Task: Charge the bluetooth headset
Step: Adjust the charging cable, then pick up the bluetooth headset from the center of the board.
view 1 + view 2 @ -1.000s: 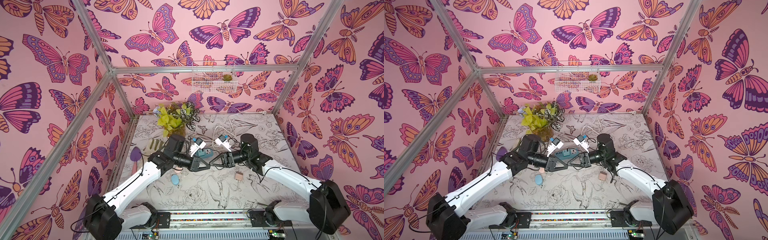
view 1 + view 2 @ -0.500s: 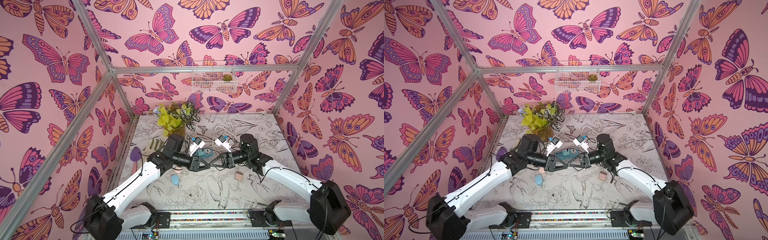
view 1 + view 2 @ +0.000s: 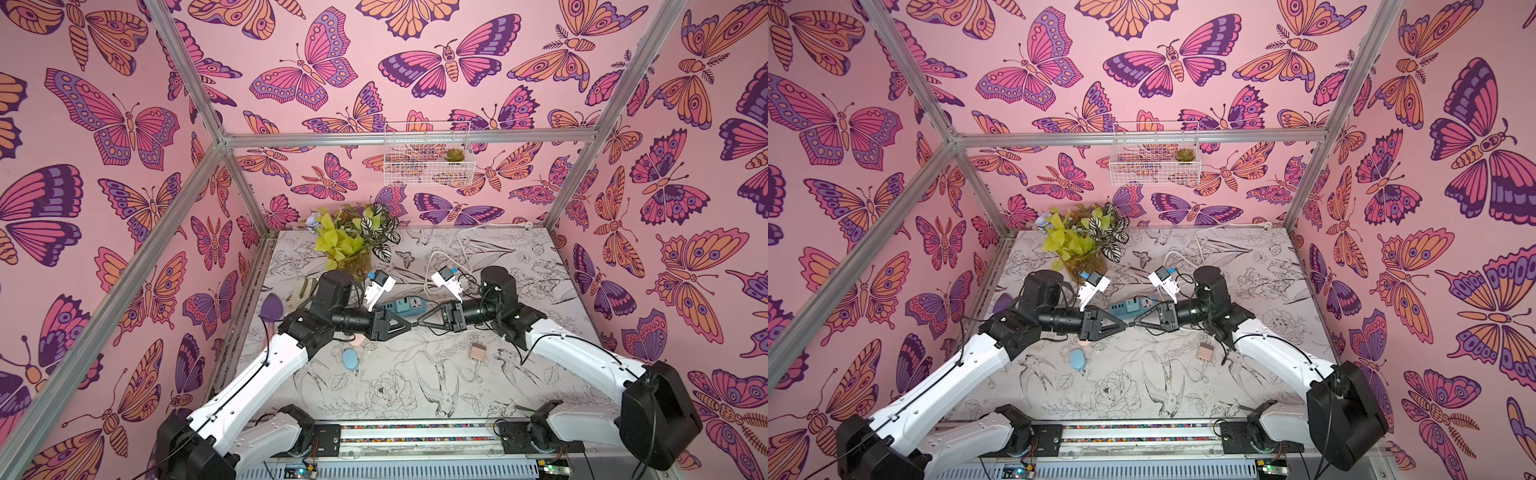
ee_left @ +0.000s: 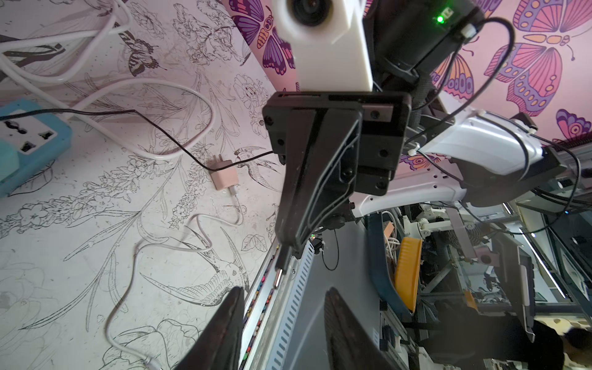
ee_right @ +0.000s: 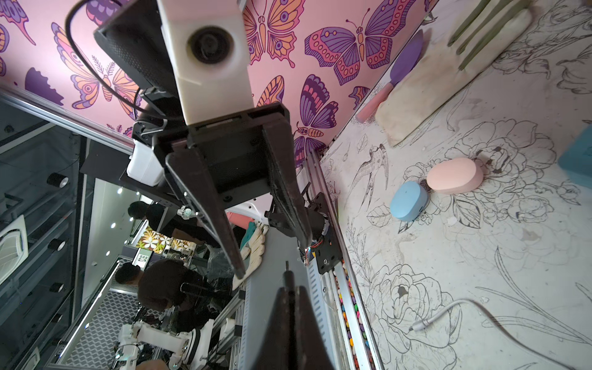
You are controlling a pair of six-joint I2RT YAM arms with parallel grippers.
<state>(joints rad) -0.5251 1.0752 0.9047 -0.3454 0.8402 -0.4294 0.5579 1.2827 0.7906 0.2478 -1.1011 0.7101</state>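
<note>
A: What's in the way?
B: My left arm (image 3: 270, 365) overhangs the pink headset case (image 5: 453, 176); the blue case (image 5: 409, 201) sits beside it on the bench (image 3: 395, 382). The left end effector (image 3: 406, 326) gapes; the right end effector (image 3: 419, 323) clamps the black plug (image 4: 283, 258).

- The left arm (image 3: 266, 365) is reaching inward, its left gripper (image 3: 409, 327) pointing at the opposite unit with jaws standing apart.
- The right arm (image 3: 582, 353) is mirroring this pose.
- The right gripper (image 3: 419, 323) is pinching a black plug (image 4: 284, 258) between closed jaws.
- Both grippers are hovering nearly tip to tip.
</note>
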